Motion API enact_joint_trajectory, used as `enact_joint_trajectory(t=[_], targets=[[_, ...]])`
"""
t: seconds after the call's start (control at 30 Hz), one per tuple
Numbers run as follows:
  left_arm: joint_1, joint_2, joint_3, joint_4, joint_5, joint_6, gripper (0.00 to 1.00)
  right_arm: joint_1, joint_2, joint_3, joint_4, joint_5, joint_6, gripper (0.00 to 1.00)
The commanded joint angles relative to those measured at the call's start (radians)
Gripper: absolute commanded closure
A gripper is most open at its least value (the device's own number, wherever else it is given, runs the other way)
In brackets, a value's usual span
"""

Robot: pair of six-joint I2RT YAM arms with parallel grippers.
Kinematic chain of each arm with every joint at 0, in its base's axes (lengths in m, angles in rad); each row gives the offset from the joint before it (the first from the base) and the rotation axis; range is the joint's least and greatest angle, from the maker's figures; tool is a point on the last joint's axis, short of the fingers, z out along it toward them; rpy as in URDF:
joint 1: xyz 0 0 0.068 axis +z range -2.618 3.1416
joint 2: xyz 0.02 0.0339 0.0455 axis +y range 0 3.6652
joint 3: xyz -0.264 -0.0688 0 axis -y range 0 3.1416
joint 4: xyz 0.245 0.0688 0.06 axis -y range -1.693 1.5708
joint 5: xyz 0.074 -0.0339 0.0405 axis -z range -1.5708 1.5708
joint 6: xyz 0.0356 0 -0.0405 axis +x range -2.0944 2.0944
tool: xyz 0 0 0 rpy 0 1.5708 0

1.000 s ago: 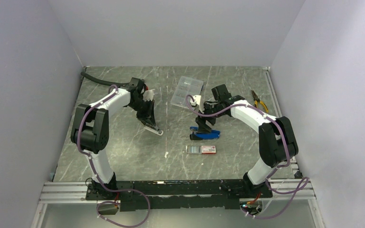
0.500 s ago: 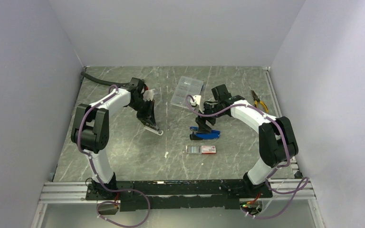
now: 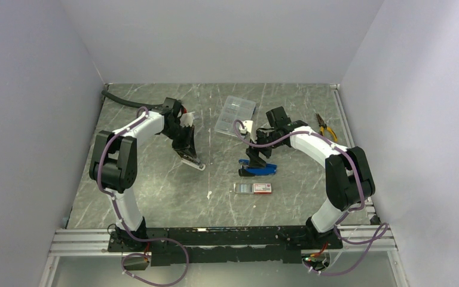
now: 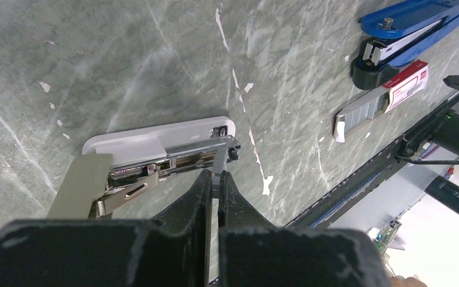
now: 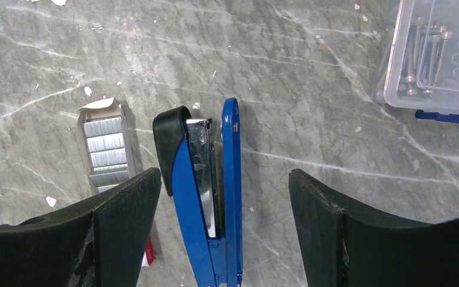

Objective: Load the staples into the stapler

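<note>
The jaws of the left gripper (image 4: 215, 176) are pinched shut at the shiny steel channel (image 4: 194, 150) of the smooth white stapler (image 4: 155, 134). Ribbed silvery staple strips (image 5: 106, 143) are laid in a grey tray (image 5: 84, 127) beside the opened blue stapler (image 5: 231, 179), which is framed between the wide-spread jaws of the right gripper (image 5: 222, 182).

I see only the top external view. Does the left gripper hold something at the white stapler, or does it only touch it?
Observer: In the left wrist view the left gripper is shut on a thin grey metal piece at the magazine end of the open white stapler. Whether it is a staple strip, I cannot tell.
Operator: And the right gripper?
Observer: Open, one finger on each side of the opened blue stapler, apart from it.
Operator: Does the tray have staples?
Observer: Yes, several strips lie in it.
</note>
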Motion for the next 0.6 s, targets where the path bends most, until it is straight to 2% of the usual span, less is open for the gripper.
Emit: enact_joint_trajectory(t=[0.0, 0.57], targets=[[0.002, -0.04, -0.011, 0.015, 0.041, -0.004, 0.97, 0.001, -0.027, -0.001, 0.011, -0.007, -0.005, 0.18], [0.011, -0.036, -0.013, 0.008, 0.039, 0.001, 0.97, 0.001, -0.025, -0.001, 0.01, -0.007, -0.003, 0.18]])
